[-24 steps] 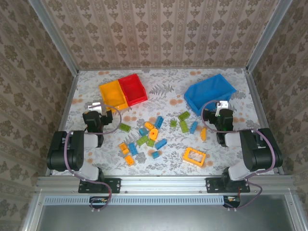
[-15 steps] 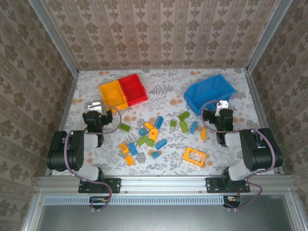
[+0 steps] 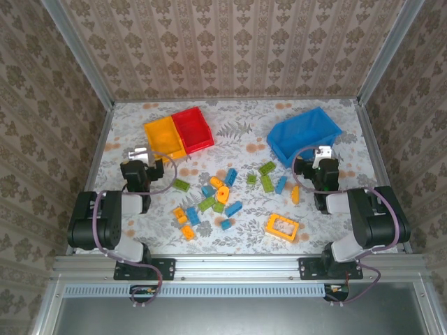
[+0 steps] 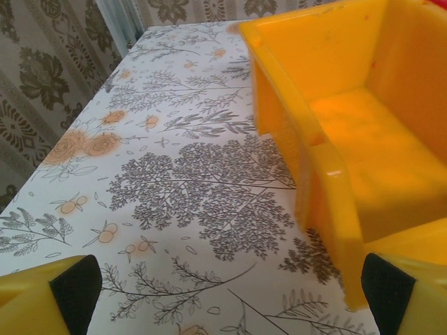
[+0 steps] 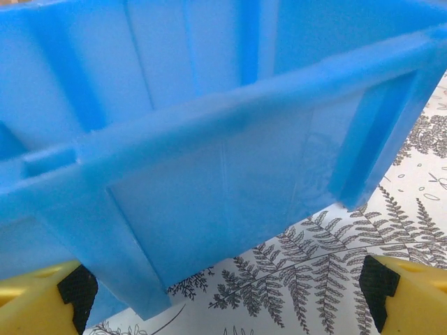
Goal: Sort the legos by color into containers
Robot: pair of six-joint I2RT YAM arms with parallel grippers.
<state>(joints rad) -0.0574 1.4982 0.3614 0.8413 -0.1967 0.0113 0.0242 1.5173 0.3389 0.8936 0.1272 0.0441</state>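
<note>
With the left gripper point(image 4: 232, 289) and right gripper point(image 5: 229, 286) both spread wide and empty, facing the yellow-orange bin point(image 4: 328, 181) and blue bin point(image 5: 209, 174) just ahead, each should turn inward to the legos point(image 3: 222, 194) scattered between them, choosing an outlying one first.

Through the left wrist camera I see my left gripper point(image 4: 230, 296) spread wide, its yellow fingers point(image 4: 42, 301) with black pads sitting in the bottom corners. A yellow-orange open rectangular plastic bin point(image 4: 328, 174) sits ahead on the right. It rests on the white floral-printed table point(image 4: 174, 174), with patterned wallpaper point(image 4: 42, 84) along the left.
</note>
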